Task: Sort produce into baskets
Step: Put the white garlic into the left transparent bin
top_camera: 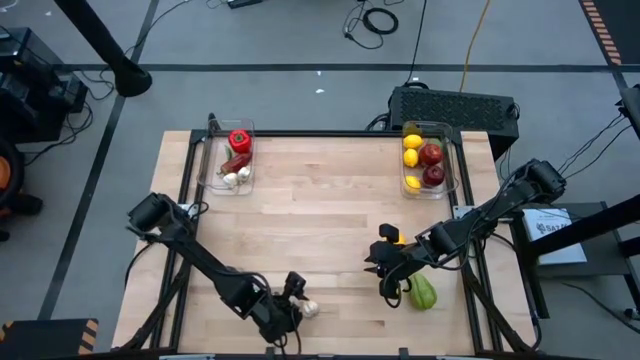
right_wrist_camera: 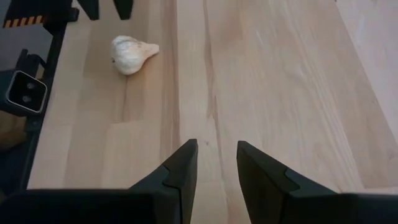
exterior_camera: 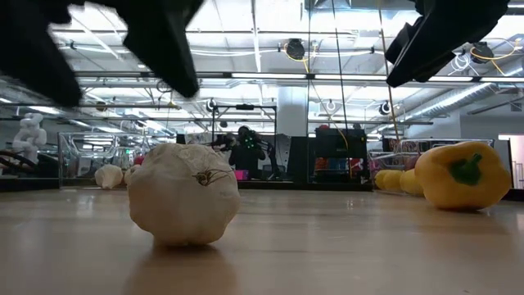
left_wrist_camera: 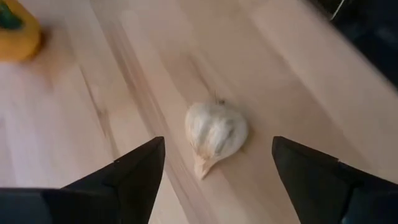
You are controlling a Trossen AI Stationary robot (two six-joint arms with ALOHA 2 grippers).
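Note:
A white garlic bulb [top_camera: 310, 309] lies on its side on the wooden table near the front edge. My left gripper [top_camera: 293, 290] hangs open just above it. In the left wrist view its fingers stand on either side of the garlic [left_wrist_camera: 214, 134] without touching it. My right gripper [top_camera: 385, 268] hovers over bare wood at the right, fingers a little apart [right_wrist_camera: 216, 143] with nothing between them. A green chayote [top_camera: 423, 293] rests on the table beside it. The left basket [top_camera: 215, 165] holds a red pepper, a chili and garlic. The right basket [top_camera: 450, 165] holds lemons and apples.
A yellow pepper [top_camera: 398, 237] lies just behind my right gripper. A black box [top_camera: 455, 105] with cables sits beyond the right basket. The middle of the table [top_camera: 320, 220] is bare wood. The garlic lies close to the front edge.

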